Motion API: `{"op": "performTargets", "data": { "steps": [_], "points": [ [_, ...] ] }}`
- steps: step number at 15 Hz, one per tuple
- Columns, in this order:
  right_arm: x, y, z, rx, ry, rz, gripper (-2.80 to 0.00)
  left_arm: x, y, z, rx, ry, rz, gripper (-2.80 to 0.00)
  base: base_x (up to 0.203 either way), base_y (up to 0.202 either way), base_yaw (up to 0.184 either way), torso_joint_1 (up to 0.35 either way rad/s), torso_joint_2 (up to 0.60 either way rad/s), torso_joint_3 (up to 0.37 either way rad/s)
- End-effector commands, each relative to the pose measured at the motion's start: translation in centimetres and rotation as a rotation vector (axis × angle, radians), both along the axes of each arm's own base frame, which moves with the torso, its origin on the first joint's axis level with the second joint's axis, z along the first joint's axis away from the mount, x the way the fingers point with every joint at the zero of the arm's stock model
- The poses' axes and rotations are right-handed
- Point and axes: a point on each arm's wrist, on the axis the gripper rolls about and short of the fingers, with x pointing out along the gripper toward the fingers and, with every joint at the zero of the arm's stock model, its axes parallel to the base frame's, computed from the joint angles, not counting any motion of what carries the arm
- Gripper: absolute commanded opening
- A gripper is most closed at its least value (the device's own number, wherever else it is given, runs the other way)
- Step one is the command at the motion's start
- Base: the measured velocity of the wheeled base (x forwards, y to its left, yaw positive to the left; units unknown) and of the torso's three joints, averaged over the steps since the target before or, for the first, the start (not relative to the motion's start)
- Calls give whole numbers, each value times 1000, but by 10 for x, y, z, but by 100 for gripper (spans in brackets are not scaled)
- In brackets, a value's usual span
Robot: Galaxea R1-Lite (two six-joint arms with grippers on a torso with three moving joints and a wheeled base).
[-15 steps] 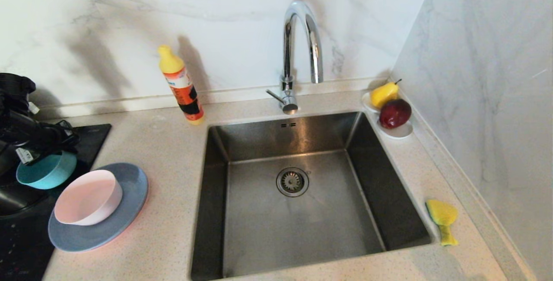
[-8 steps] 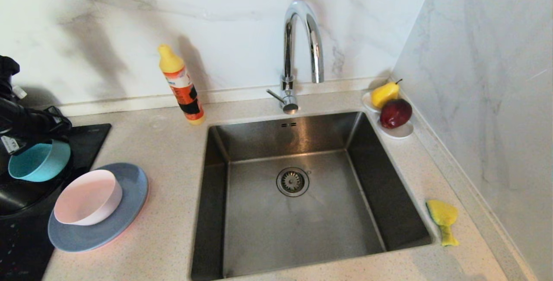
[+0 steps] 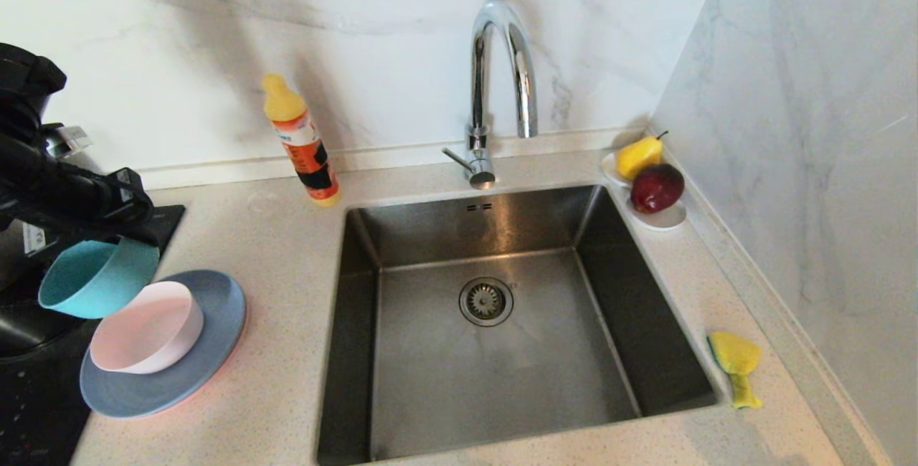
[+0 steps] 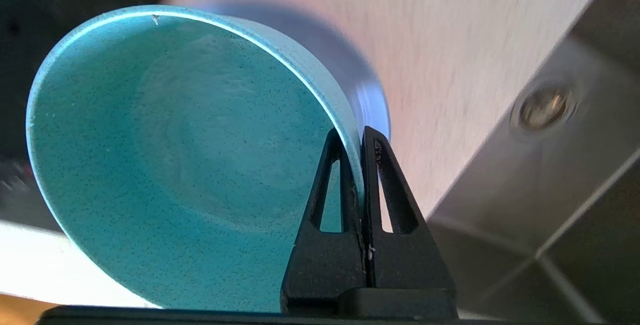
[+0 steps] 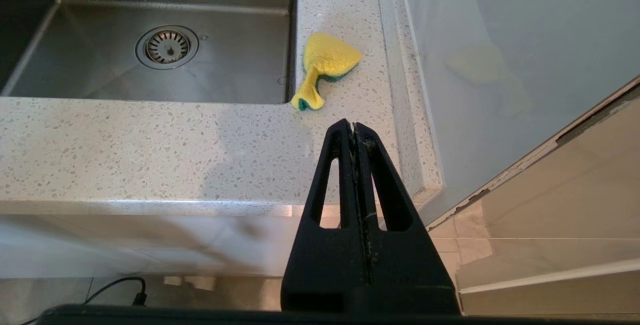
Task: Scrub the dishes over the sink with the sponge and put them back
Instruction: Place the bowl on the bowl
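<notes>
— Shifted since before? Teal bowl point(image 3: 97, 278), carried toward the pink bowl, pinched at its rim by left gripper point(image 4: 361, 135).
— Hidden? Salmon plate, probably beneath grey-blue plate point(image 3: 208, 351). Right gripper point(image 5: 354, 127) parked, closed, short of sponge point(image 5: 325, 65).

Head view high, facing down at sink point(image 3: 495, 322) and counter point(image 3: 287, 251); left wrist view pressed close behind bowl point(image 4: 175, 155), sink corner beyond; right wrist view low, off counter edge – sponge point(image 5: 325, 65) near; all three share sink.
</notes>
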Motion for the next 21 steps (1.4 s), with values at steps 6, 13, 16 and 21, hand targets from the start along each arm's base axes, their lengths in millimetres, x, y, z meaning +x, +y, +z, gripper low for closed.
{"op": "performTargets", "data": {
  "steps": [6,13,16,21],
  "points": [
    [0,0,0,-1,-2,1,-280,-4,-11,-46,41,35,1,-280,0,0,0,0,0,0],
    [0,0,0,-1,-2,1,-280,-1,-10,-56,38,59,3,-280,0,0,0,0,0,0],
    [0,0,0,-1,-2,1,-280,4,-9,-59,43,42,5,-280,0,0,0,0,0,0],
    [0,0,0,-1,-2,1,-280,7,-6,-53,55,-2,11,0,0,0,0,0,0,0]
  ]
}}
